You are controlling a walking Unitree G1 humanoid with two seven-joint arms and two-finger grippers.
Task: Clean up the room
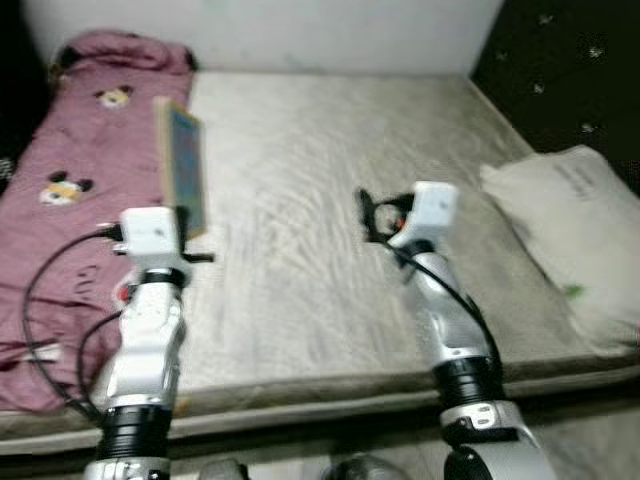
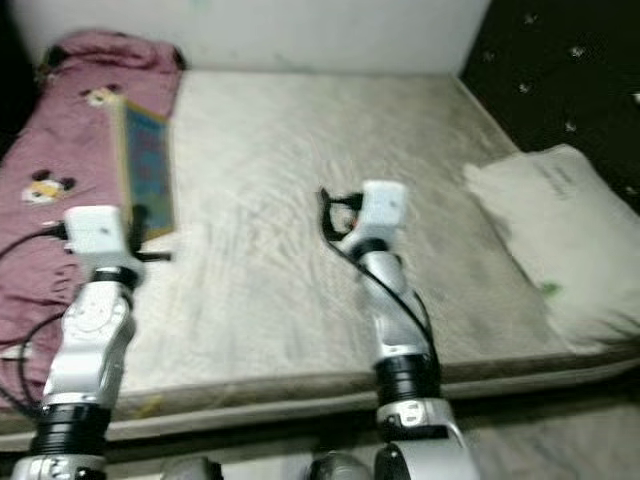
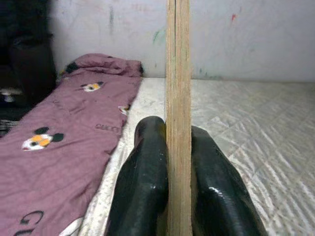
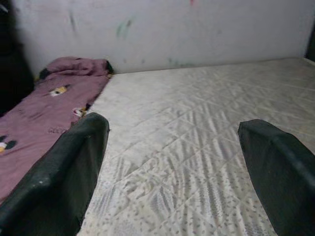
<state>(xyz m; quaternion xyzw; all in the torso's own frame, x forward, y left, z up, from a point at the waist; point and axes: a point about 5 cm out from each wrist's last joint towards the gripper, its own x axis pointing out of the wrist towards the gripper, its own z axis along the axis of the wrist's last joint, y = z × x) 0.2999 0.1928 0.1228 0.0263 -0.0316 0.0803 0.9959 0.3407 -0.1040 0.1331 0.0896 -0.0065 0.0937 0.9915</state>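
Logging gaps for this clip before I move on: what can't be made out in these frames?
- Flat wooden board held in the left gripper: its blue face is too blurred in the eye views to read; the left wrist view sees it edge-on.
- Pillow: cut off by the right edge of the eye views; its faint marking is unreadable.
- Floor below the mattress: dark shapes at the bottom edge, cut off and blurred.
- Right gripper: finger bases run past the frame.

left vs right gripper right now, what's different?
The left gripper is shut on a thin wooden-edged board with a blue face, held upright on edge; the right gripper is open and holds nothing. The left one is near the maroon cartoon-print blanket, while the right one is over the middle of the pale quilted mattress. Both are raised above the mattress.
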